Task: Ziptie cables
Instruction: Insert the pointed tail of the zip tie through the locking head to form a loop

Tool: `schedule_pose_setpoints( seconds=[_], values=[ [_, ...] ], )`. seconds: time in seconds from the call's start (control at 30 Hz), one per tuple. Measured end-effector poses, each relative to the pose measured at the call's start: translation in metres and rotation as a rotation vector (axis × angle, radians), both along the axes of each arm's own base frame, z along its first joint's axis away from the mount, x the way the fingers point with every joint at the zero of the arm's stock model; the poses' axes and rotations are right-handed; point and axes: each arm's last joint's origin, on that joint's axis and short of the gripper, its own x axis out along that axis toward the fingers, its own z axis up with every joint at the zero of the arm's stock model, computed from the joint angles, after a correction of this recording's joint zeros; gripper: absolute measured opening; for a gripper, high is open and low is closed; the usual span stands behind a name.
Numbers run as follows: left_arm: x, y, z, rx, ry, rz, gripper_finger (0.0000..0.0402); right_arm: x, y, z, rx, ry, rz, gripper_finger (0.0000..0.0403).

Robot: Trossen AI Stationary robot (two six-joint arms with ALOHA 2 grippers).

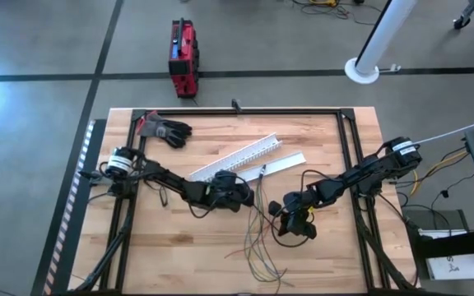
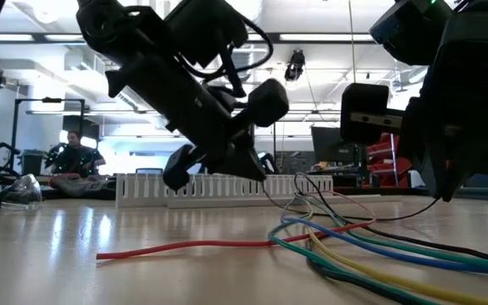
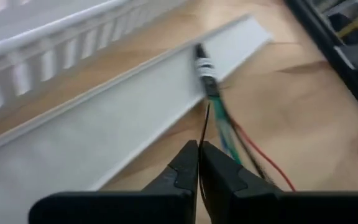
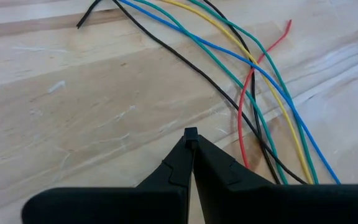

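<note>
The cables [image 1: 263, 238] lie as a loose fan of thin green, blue, yellow, red and dark wires on the desk [image 1: 179, 255], gathered at 1 end where a dark band wraps them beside the flat white lid [image 3: 104, 124]. The left gripper [image 3: 198, 163] has its jaws pressed together on a single thin dark strand running from that banded end (probably a ziptie tail or a wire, I cannot tell which), while the bundle's wires lie slack. The right gripper [image 4: 191, 149] has its jaws closed too, with a small dark bit at the tips that I cannot identify; it hangs just above the bare desk beside the spread wires. Beyond them sit the white slotted channel [image 1: 235, 156] and, well apart, a black glove [image 1: 168, 130] at the desk's far left corner.
</note>
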Motion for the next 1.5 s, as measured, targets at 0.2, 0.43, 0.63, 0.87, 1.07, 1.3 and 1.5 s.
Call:
schedule_pose_setpoints(
  seconds=[0.2,0.43,0.63,0.87,1.07,1.3,1.5],
  values=[
    [0.001,-0.005,0.002,0.024,-0.004,-0.035,0.0013,0.000,0.000,0.000,0.006,0.007,-0.010,0.0000],
    [0.001,-0.007,0.002,0.057,0.018,-0.064,0.0034,0.000,0.000,0.000,0.007,0.008,-0.011,0.0000],
    [0.000,-0.007,0.003,0.058,0.018,-0.065,0.0038,0.000,0.000,0.000,0.007,0.008,-0.011,0.0000],
    [0.000,-0.009,0.003,0.089,0.042,-0.103,0.0019,0.000,0.000,0.000,0.007,0.009,-0.013,0.0000],
    [-0.001,-0.016,0.003,0.173,0.101,-0.191,0.0001,0.001,-0.003,0.003,0.007,0.031,-0.136,0.0000],
    [-0.002,-0.024,0.003,0.229,0.136,-0.261,0.0000,0.001,-0.003,0.017,0.067,0.025,-0.185,0.0000],
    [-0.005,-0.031,0.004,0.272,0.142,-0.259,0.0000,-0.001,-0.003,0.031,0.157,0.043,-0.256,0.0000]
  ],
)
